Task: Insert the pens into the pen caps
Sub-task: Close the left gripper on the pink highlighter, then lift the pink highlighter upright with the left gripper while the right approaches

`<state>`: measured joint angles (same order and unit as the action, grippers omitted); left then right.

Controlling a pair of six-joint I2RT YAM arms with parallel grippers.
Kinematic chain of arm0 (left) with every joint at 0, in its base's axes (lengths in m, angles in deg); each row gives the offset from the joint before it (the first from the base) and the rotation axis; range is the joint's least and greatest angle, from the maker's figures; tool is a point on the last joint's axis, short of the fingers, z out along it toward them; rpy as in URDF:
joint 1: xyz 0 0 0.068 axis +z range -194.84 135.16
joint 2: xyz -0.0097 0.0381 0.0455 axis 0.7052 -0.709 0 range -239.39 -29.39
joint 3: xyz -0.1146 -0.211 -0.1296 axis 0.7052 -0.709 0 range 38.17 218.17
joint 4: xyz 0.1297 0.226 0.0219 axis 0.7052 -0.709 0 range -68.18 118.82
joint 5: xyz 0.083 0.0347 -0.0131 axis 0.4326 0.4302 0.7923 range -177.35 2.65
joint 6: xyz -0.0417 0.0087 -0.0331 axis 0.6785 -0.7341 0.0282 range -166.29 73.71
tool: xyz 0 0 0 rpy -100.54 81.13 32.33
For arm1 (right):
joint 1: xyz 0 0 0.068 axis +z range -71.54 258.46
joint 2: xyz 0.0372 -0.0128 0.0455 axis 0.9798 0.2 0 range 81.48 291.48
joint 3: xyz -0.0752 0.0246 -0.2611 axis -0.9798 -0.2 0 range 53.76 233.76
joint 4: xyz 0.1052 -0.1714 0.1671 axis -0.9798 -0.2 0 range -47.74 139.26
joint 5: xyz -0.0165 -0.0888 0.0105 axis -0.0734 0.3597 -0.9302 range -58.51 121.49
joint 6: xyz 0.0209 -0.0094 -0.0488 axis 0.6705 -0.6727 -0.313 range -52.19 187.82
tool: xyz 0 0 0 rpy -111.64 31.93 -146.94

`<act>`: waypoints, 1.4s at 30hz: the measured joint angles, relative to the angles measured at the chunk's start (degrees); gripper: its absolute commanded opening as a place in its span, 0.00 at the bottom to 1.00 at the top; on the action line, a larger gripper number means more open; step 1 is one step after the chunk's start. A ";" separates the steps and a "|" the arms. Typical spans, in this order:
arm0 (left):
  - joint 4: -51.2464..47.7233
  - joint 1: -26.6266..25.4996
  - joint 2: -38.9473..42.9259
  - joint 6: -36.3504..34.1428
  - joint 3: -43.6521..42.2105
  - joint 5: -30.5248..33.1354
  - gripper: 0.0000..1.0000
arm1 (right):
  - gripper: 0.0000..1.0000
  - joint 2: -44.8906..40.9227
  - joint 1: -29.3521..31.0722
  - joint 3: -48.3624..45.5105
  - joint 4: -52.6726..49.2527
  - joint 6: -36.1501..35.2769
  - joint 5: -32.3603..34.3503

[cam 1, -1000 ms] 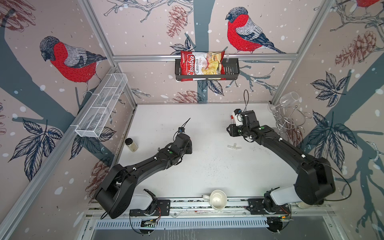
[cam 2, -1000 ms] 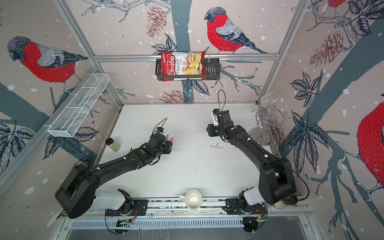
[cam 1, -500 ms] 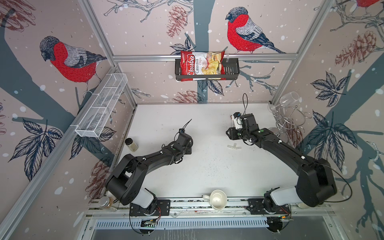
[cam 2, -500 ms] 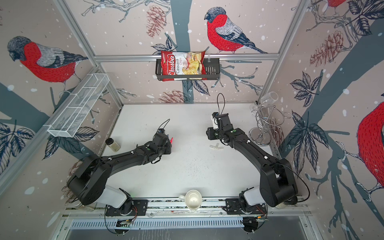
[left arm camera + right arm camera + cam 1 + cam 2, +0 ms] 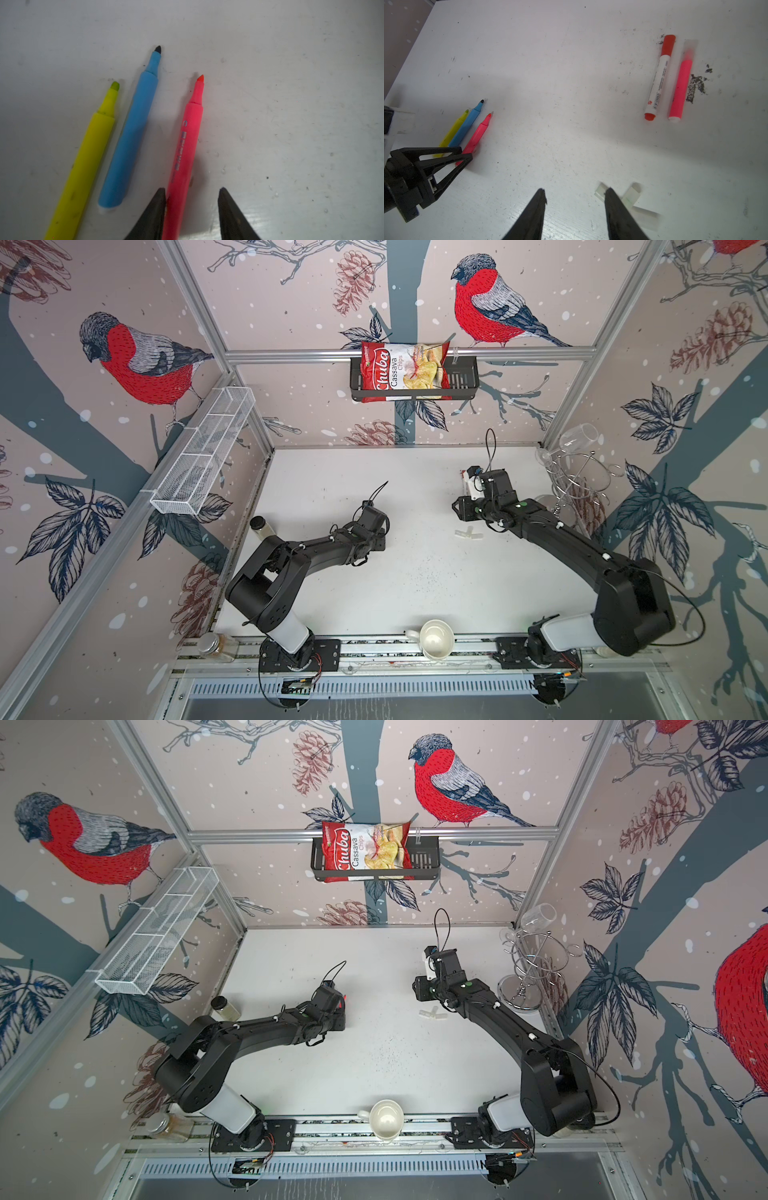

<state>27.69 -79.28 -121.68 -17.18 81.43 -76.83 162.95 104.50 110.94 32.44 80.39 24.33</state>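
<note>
Top views are bright, evenly lit, soft shadows. Wrist views dimmer, corners darken, and the pen caps (image 5: pixel 632 195) look blurry.

worktop (image 5: pixel 415 572) middle is bare. blue pen (image 5: pixel 128 135) lies near the pink pen (image 5: pixel 187 145), narrow gap between; the pink pen's other side is free.

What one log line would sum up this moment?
left gripper: open around uncapped pink pen | right gripper: open, empty, near loose caps | capped: white marker, other pink pen | uncapped: yellow pen, blue pen
</note>
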 measured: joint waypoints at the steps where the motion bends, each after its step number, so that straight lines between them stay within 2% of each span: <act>1: 0.02 0.00 0.00 0.00 -0.07 0.00 0.43 | 0.48 0.00 0.04 0.00 0.04 0.07 0.00; 12: -1.20 -0.13 -1.03 -0.63 -0.44 0.22 0.36 | 0.48 -0.09 0.33 -0.87 0.46 1.33 -0.02; 16: -0.87 -0.35 -1.11 -1.01 -0.70 0.83 0.30 | 0.48 -0.22 0.33 -1.09 0.55 1.36 -0.02; 23: 0.50 -0.98 -2.29 -2.08 -0.37 1.92 0.14 | 0.48 -1.29 0.33 -2.19 1.11 2.40 -0.11; 29: 0.35 -1.92 -1.18 -2.58 -0.74 0.72 0.12 | 0.49 -2.43 0.33 -3.45 1.51 2.43 -1.09; 34: 2.32 -4.04 4.87 -3.74 -3.63 -3.30 0.13 | 0.52 -4.79 0.37 -6.82 4.52 2.40 -8.17; 38: 8.37 -5.14 10.51 -4.04 -7.52 -8.02 0.13 | 0.60 -6.88 0.55 -10.29 8.83 2.64 -17.20; 42: 14.12 -6.08 15.63 -4.00 -11.32 -12.11 0.14 | 0.62 -8.61 0.59 -12.98 13.79 4.24 -23.74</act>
<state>41.81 -85.36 -106.05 -21.18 70.11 -88.94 154.34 105.09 97.96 46.23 84.63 0.60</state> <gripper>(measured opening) 0.163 0.612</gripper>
